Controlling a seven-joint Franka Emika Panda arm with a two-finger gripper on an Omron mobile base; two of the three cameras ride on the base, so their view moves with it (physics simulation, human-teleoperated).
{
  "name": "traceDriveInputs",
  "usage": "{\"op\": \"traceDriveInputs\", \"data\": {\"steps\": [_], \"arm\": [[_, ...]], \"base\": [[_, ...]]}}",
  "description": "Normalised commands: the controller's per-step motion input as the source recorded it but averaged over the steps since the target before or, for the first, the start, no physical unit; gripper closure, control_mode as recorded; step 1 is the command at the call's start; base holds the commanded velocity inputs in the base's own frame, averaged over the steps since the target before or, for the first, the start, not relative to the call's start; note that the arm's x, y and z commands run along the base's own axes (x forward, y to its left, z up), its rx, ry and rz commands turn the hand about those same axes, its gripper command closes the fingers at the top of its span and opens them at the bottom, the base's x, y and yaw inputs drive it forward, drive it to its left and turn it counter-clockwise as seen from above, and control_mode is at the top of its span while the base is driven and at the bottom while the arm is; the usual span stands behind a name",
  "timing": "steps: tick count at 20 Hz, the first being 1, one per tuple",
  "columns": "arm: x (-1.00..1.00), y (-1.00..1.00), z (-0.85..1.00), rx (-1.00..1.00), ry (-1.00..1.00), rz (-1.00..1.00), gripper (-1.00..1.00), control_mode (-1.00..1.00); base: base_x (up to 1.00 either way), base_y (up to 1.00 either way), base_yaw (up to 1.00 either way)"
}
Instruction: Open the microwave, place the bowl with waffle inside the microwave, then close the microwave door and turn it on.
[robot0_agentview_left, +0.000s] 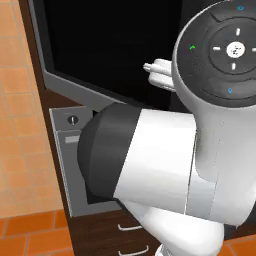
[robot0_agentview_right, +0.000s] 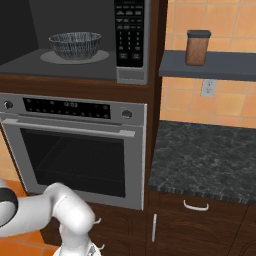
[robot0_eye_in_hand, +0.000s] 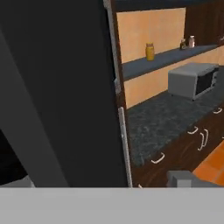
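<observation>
Standing with the bowl (robot0_agentview_right: 75, 45) already on the turntable inside the microwave (robot0_agentview_right: 131, 70), upright and centred, so loading looks done; the waffle itself I cannot make out. The door (robot0_agentview_left: 107, 47) hangs open, its black glass wide across the left base view, its dark panel close before my hand camera. I judge my hand is placed behind the door to push it closed. Fingertips are visible, wide apart, so the gripper is open and holds nothing. Keypad (robot0_agentview_right: 130, 32) comes after.
</observation>
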Motion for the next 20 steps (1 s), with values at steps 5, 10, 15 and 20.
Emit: {"op": "traceDriveInputs", "data": {"steps": [5, 10, 15, 20], "arm": [[0.81, -0.78, -0.44, -0.16, -0.05, 0.21, -1.0, -1.0], [1.0, -0.35, -0.67, -0.17, -0.05, 0.28, -1.0, -1.0], [1.0, -0.45, -0.14, -0.11, -0.31, 0.29, -1.0, -1.0], [0.97, -0.42, 0.02, -0.01, -0.52, 0.27, -1.0, -1.0]], "base": [[0.0, 0.0, 0.0], [0.0, 0.0, 0.0], [0.0, 0.0, 0.0], [0.0, 0.0, 0.0]]}}
